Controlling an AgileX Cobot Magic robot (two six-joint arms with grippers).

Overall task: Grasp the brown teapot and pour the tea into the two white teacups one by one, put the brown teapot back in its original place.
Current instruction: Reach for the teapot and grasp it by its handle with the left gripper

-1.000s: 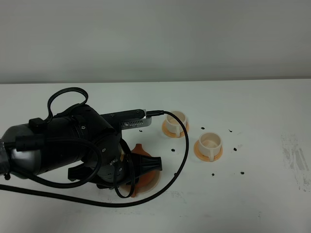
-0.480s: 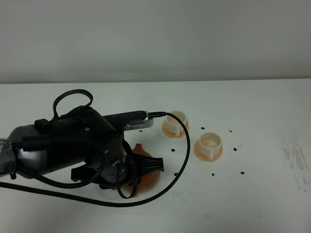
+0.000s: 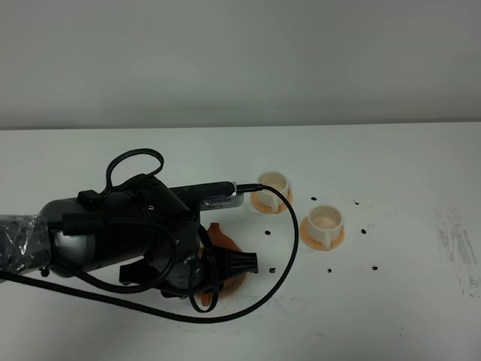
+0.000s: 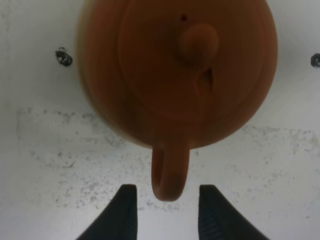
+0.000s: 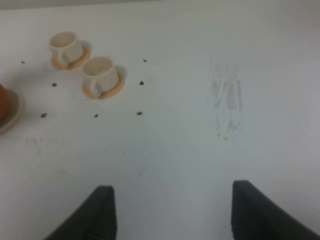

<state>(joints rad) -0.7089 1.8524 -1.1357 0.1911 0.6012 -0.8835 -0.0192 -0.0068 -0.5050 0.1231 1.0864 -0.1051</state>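
Note:
The brown teapot (image 4: 175, 70) stands on the table, seen from above in the left wrist view, lid knob up. Its loop handle (image 4: 170, 175) lies between the fingers of my open left gripper (image 4: 167, 194), which do not touch it. In the high view my left arm covers most of the teapot (image 3: 220, 238) and its beige coaster (image 3: 234, 283); the left gripper (image 3: 239, 262) is over them. The two white teacups (image 3: 273, 184) (image 3: 325, 219) sit on orange saucers to the right, also in the right wrist view (image 5: 65, 45) (image 5: 100, 71). No tea shows. My right gripper (image 5: 175, 197) is open and empty over bare table.
A black cable (image 3: 284, 233) loops from the left arm past the nearer cup. Small black marks (image 3: 374, 266) dot the white table (image 3: 391, 165) around the cups. A grey smudge (image 5: 226, 100) marks the table on the right.
My left arm has moved to the right and lower over the teapot. The teapot, cups and saucers have not moved.

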